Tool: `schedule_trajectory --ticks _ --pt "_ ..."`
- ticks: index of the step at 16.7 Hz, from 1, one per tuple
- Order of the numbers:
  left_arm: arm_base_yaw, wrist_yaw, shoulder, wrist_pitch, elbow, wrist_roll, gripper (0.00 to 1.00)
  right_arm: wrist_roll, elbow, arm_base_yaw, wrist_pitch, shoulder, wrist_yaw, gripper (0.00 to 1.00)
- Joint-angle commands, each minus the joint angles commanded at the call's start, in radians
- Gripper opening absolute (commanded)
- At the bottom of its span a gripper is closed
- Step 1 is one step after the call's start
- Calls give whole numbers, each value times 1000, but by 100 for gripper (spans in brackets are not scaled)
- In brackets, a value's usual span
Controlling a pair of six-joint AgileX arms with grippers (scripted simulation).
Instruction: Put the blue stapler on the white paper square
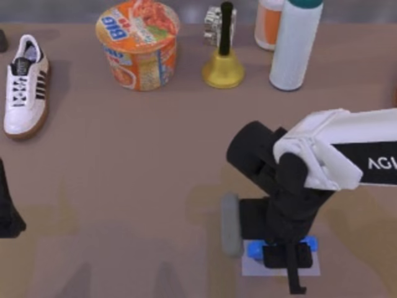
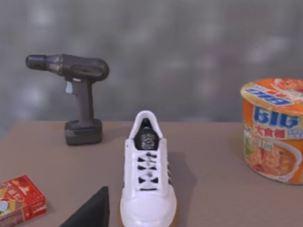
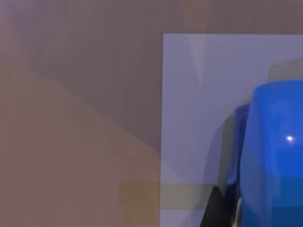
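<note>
The blue stapler (image 1: 254,249) lies crosswise over the back part of the white paper square (image 1: 254,267), near the table's front edge right of centre. My right gripper (image 1: 285,254) hangs straight over it and hides its middle; only the two blue ends stick out. In the right wrist view the stapler (image 3: 277,156) fills one side, casting a shadow on the paper (image 3: 203,94), and a dark finger (image 3: 215,210) lies against its side. I cannot tell if the stapler touches the paper. My left gripper (image 1: 7,214) is parked at the left edge, open.
Along the back stand an orange noodle cup (image 1: 138,43), a gold bell (image 1: 223,65), a white bottle (image 1: 296,43) and an orange-and-white bottle (image 1: 268,25). A white sneaker (image 1: 26,84) lies at the far left. The left wrist view adds a grey drill (image 2: 78,97) and a red box (image 2: 19,198).
</note>
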Motion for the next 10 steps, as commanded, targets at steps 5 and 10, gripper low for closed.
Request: schedule_trajectory --ticks 5,10 --pt "0 0 0 0 0 0 100 0 0 0 0 0 0 38" --pt "0 0 0 0 0 0 100 0 0 0 0 0 0 75"
